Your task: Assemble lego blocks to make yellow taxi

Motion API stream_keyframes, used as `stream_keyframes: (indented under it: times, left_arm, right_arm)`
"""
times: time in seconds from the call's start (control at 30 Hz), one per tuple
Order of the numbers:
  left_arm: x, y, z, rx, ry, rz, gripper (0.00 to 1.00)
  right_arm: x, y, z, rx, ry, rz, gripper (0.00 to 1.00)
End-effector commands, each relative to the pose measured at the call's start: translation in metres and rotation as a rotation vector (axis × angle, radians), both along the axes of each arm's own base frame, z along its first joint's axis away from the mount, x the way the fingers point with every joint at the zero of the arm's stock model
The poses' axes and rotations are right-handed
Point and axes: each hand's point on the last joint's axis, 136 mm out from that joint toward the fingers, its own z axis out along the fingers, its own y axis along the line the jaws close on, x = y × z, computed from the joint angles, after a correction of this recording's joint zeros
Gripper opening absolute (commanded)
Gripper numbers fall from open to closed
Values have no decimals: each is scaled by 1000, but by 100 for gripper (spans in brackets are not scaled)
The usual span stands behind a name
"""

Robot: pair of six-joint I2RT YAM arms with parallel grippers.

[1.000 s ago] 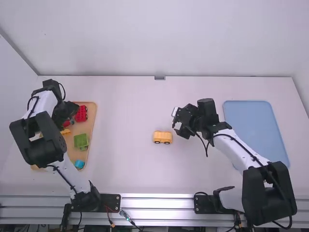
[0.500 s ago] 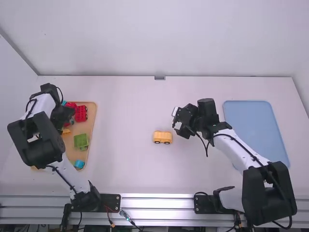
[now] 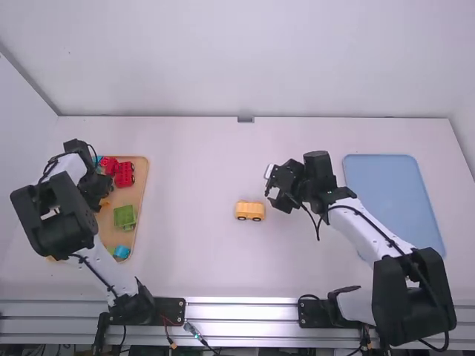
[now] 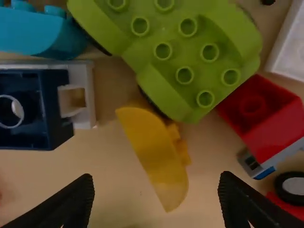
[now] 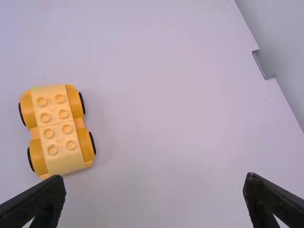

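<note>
Bottom: metal rail, open table beyond. Center: yellow car base, studded top, black wheels. Left gripper, fingers apart, over tan tray, left side; right gripper right of center, fingers apart.

The surface is white and smooth, with small dark specks on it in the right wrist view. On its left side lies a wooden-coloured tray with rounded corners; on its right side, a flat light-blue tray. Between the two, well apart from both, the yellow car base stands upright on black-rimmed wheels, its studs facing up, nearer the wooden-coloured tray than the surface's right edge.
</note>
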Motion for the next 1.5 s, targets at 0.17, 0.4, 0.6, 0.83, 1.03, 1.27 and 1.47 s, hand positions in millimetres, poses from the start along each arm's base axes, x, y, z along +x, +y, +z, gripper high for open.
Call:
stream_keyframes:
  times: [0.17, 0.4, 0.6, 0.83, 1.03, 1.27, 1.47]
  left_arm:
    - [-5, -2, -15, 18, -21, 40, 67]
    - [-5, -2, -26, 34, -46, 39, 59]
    - [-2, 1, -33, 55, -79, 40, 54]
    - [-4, -2, -39, 48, -97, 90, 45]
    - [-6, -4, -40, 36, -98, 124, 38]
    - [0, -13, -42, -21, -130, 132, 34]
    - [0, -13, -42, -19, -130, 135, 28]
  right_arm:
    - [-5, -2, -2, 3, 27, -4, 99]
    - [-5, -2, -2, 3, 25, -3, 99]
    - [-6, -2, -3, 2, 29, -3, 99]
    - [-5, -2, -2, 12, 35, -15, 99]
    - [-5, -2, -2, 12, 35, -16, 99]
    - [-5, -2, -2, 12, 35, -15, 99]
    - [-5, -2, -2, 12, 36, -16, 99]
